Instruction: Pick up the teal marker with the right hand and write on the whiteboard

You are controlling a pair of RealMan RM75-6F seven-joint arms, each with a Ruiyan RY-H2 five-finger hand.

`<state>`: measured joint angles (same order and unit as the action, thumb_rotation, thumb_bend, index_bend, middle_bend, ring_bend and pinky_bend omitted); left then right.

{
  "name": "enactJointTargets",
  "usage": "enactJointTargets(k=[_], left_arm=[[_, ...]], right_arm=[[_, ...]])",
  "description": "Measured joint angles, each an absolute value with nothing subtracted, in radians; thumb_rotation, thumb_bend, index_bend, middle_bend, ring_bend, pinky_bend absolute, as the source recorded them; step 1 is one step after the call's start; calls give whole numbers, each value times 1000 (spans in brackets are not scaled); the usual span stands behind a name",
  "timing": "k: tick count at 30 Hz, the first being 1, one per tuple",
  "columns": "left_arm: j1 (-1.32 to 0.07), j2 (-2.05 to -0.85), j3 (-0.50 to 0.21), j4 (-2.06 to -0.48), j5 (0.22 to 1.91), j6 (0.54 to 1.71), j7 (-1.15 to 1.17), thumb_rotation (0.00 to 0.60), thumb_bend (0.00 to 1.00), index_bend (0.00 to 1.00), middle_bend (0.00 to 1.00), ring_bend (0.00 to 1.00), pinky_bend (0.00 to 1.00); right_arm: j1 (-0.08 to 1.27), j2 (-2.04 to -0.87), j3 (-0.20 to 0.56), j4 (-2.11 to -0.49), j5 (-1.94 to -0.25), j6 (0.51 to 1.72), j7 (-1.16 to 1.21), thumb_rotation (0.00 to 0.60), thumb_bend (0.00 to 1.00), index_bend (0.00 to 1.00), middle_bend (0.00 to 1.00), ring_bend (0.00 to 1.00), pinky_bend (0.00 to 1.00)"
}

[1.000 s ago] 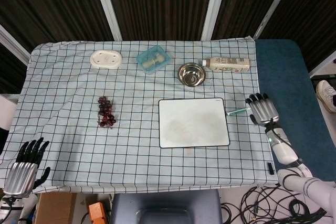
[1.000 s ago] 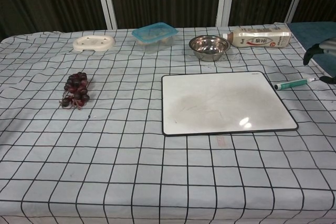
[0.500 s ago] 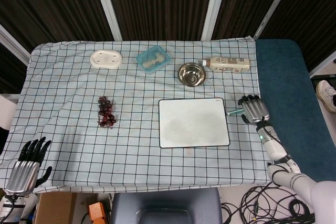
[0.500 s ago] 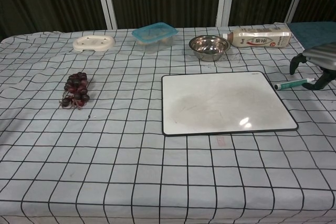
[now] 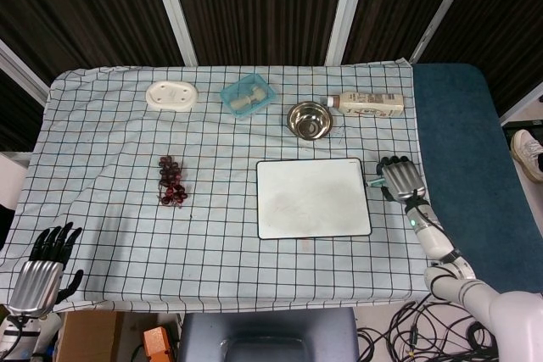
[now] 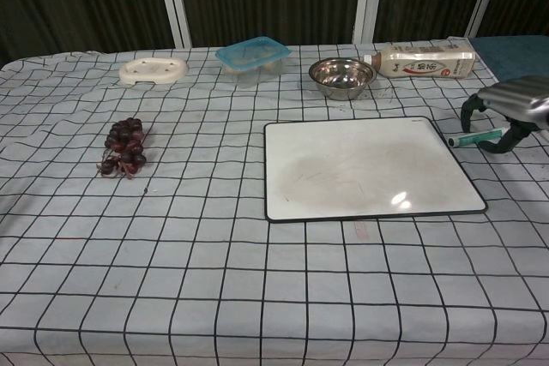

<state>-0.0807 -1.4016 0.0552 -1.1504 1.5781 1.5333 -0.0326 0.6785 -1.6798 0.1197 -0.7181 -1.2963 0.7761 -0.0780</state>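
Note:
The teal marker (image 6: 474, 136) lies on the checked cloth just right of the whiteboard (image 6: 369, 169), pointing right. My right hand (image 6: 506, 109) hovers directly over it, fingers curved down on either side of the marker; no grip is visible. In the head view the right hand (image 5: 400, 179) covers most of the marker (image 5: 372, 182), whose tip pokes out by the whiteboard (image 5: 313, 197). My left hand (image 5: 41, 270) hangs off the table's near-left corner, fingers apart, holding nothing.
A steel bowl (image 6: 342, 76) and a lying bottle (image 6: 422, 62) sit behind the whiteboard. A lidded blue container (image 6: 252, 58), a white soap dish (image 6: 153, 69) and a bunch of dark grapes (image 6: 125, 145) lie to the left. The table edge (image 5: 422, 167) runs just right of the marker.
My right hand has moved left from the table's edge and now sits over the marker. The marker and whiteboard have not moved. The left hand stays put.

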Motion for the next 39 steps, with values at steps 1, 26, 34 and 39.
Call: enactJointTargets(k=[1, 26, 34, 39], left_arm=[[-80, -1401, 55, -1150, 1578, 1533, -33, 600, 386, 0, 0, 0, 57], [-69, -1397, 44, -1151, 1575, 1519, -36, 600, 385, 0, 0, 0, 57], [-67, -1397, 41, -1149, 1574, 1517, -38, 600, 386, 0, 0, 0, 57], [-66, -1398, 40, -1147, 1573, 1513, -40, 600, 386, 0, 0, 0, 57]], right_arm=[[678, -1682, 120, -716, -1296, 777, -79, 600, 327, 415, 250, 212, 273], [675, -1697, 119, -708, -1306, 780, -104, 600, 326, 533, 331, 288, 359], [672, -1700, 112, -703, -1319, 790, -114, 600, 327, 668, 430, 363, 377], [668, -1707, 101, -694, -1335, 814, -143, 600, 327, 742, 489, 417, 408]])
